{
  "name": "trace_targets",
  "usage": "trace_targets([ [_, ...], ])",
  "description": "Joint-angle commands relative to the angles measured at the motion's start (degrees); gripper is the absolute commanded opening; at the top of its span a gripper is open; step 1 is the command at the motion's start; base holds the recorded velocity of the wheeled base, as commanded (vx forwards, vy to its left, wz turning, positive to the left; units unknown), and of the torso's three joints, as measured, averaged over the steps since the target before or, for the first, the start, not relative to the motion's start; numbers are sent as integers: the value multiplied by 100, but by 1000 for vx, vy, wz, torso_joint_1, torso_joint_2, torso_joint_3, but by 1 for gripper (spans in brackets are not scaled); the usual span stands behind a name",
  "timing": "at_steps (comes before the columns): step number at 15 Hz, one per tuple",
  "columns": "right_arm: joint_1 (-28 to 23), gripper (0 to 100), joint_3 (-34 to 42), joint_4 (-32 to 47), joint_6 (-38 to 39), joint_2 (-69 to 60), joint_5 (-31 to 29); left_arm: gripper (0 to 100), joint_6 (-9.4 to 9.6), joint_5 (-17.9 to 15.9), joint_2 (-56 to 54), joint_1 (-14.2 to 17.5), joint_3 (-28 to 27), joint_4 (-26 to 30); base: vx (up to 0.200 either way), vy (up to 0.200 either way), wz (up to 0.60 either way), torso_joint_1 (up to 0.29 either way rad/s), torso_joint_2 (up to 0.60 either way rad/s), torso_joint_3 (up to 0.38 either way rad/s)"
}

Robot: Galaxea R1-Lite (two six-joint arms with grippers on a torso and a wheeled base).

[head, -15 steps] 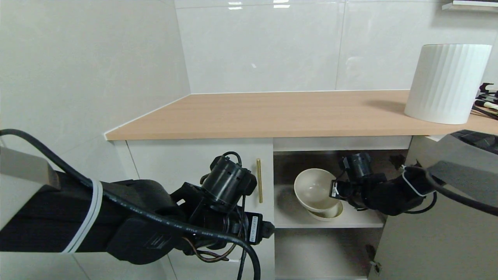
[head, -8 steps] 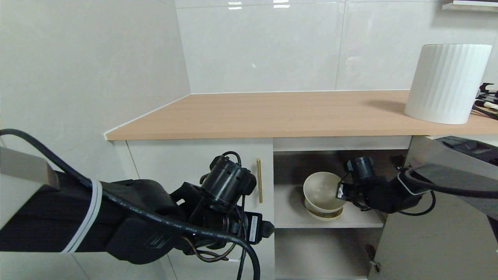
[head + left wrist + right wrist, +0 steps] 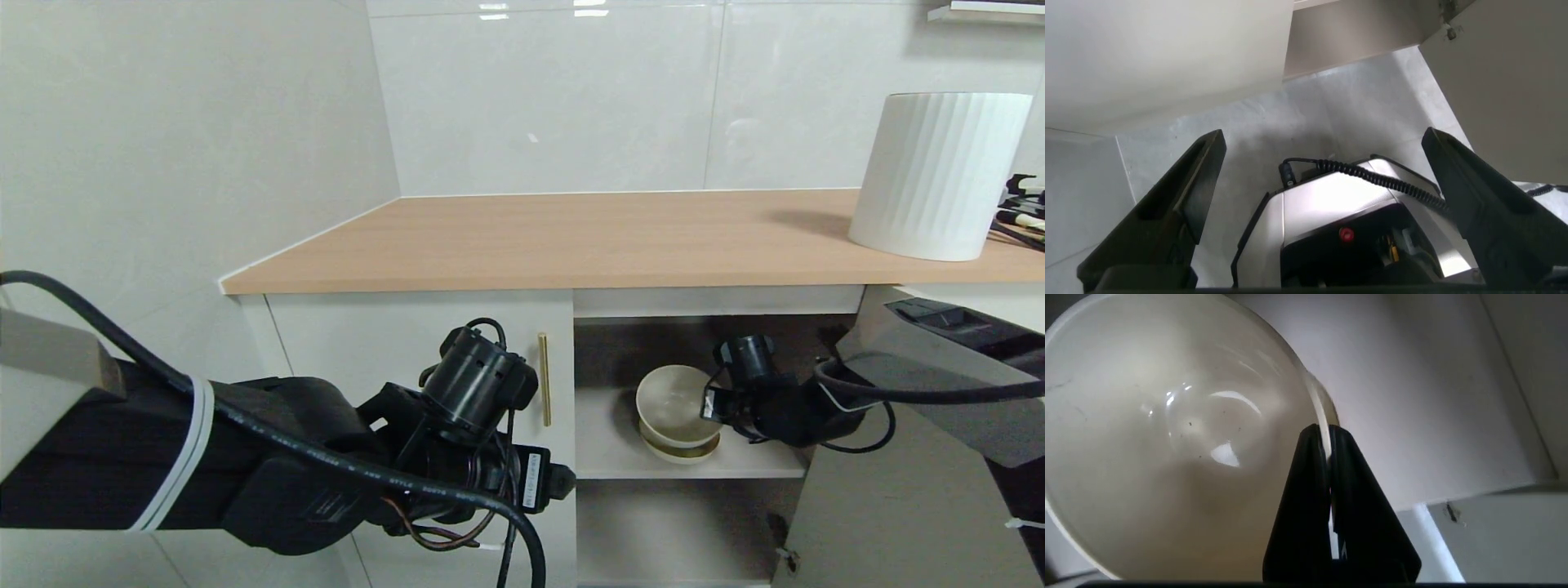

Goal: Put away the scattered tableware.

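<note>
The open cabinet (image 3: 718,300) takes the tableware. On its upper shelf (image 3: 604,445) the cream bowl (image 3: 669,400) leans tilted over a second dish (image 3: 684,452) (nesting, it seems). The right gripper (image 3: 1325,441) is pinched on the bowl's rim. Placing looks nearly done; next, level the bowl, let go and back out clear. The left gripper (image 3: 1324,139) hangs spread wide, holding nothing.
</note>
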Motion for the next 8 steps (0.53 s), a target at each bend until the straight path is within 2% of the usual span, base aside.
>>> trace_targets([
  [1, -32, 0, -103, -4, 1, 133, -24, 100, -3, 1, 0, 2, -1, -1, 0, 0, 0, 0, 0, 0],
  [8, -6, 0, -112, -4, -96, 230, -24, 100, -3, 1, 0, 2, -1, -1, 0, 0, 0, 0, 0, 0],
])
